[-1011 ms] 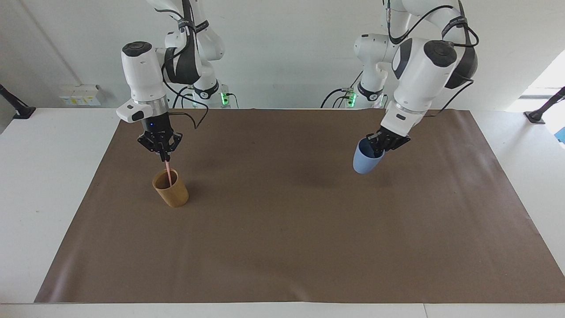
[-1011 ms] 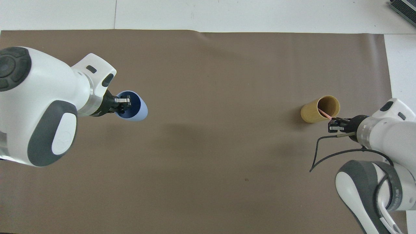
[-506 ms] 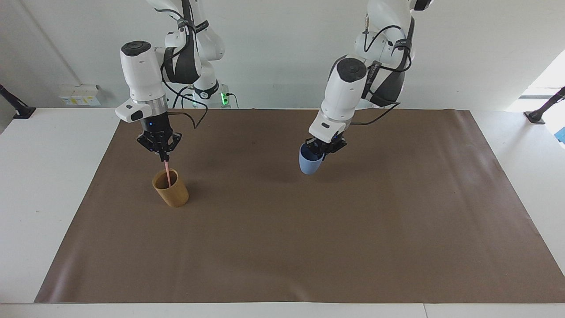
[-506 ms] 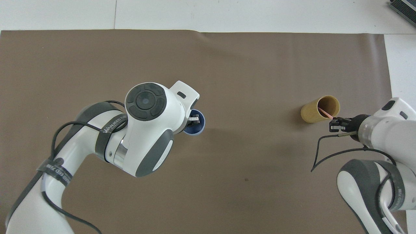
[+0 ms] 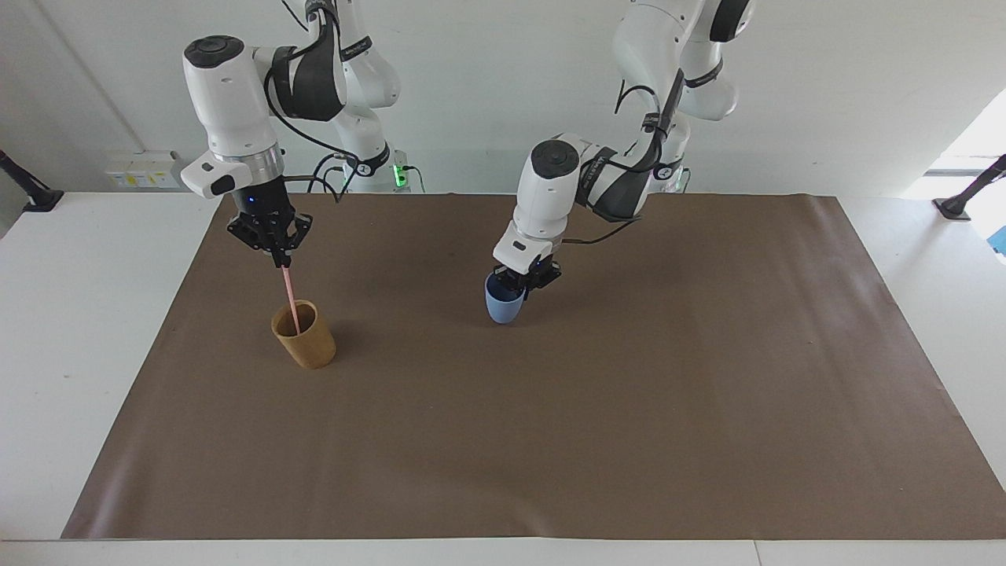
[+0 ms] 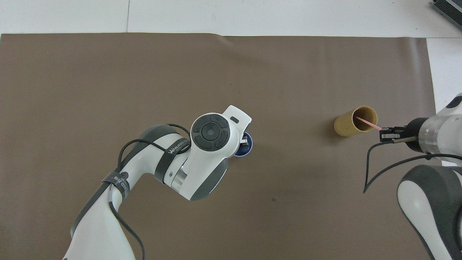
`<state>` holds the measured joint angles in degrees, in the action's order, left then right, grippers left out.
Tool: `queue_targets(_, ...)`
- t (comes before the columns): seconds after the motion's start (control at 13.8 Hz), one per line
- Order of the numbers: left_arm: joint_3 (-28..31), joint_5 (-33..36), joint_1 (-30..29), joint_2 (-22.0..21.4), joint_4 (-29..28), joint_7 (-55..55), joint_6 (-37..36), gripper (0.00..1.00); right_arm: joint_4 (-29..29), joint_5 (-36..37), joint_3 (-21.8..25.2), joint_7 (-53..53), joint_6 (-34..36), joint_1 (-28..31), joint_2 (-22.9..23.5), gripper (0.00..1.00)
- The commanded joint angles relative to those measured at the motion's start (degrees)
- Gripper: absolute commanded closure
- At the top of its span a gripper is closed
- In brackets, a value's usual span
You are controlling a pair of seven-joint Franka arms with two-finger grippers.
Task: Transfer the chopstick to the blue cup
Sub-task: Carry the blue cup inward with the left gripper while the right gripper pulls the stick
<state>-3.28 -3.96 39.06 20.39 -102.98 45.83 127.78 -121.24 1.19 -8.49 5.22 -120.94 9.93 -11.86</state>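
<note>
Chopstick [image 5: 288, 289] pinched at its top by right gripper [image 5: 273, 250], low end in tan cup [image 5: 304, 336], left of frame, to lift out | left gripper [image 5: 525, 284] shut on blue cup [image 5: 501, 304] rim, mid-frame, bringing it close

I see the chopstick [image 5: 288, 288]: thin, pale pink, straight, tilted a bit. Its top end is pinched in the right gripper [image 5: 277, 259], and its lower end sits inside the tan cup [image 5: 304, 336] toward the right arm's end of the counter. The blue cup [image 5: 501, 303] is small, light blue, tapered, no handle, mouth up w/ a slight lean. It's gripped at the rim by the left gripper [image 5: 525, 284], mid-mat, at or just above the mat; can't tell which.
</note>
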Motion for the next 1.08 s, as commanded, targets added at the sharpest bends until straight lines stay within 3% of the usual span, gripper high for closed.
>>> queue_targets(0.0,1.08,0.36,1.72,1.41,1.56,1.98,0.89,1.00,6.09,-0.48,-0.30,0.06,4.91,0.79,2.19,1.00)
queue_targets(0.22,1.08,0.27,1.64,1.41,1.55,2.51,0.98,0.97,10.22,-0.48,-0.30,-0.30,10.71,0.79,2.98,1.00)
queue_targets(0.29,0.99,0.01,1.29,1.50,1.47,3.55,0.98,0.58,11.02,-0.48,-0.38,-0.38,11.51,0.70,3.07,1.00)
queue_targets(0.36,0.99,-0.43,1.20,1.50,1.21,3.74,0.98,0.01,11.64,-0.48,-0.38,-0.38,12.30,0.53,3.07,1.00)
queue_targets(0.65,1.25,-0.52,0.41,-0.60,1.55,3.21,-2.00,0.00,16.90,-0.57,-0.65,-4.23,20.11,-0.09,4.48,1.00)
queue_targets(1.01,1.78,0.09,-7.22,-9.03,1.55,-2.74,-11.05,0.00,21.83,-0.48,-2.40,-12.50,29.26,-0.53,5.18,1.00)
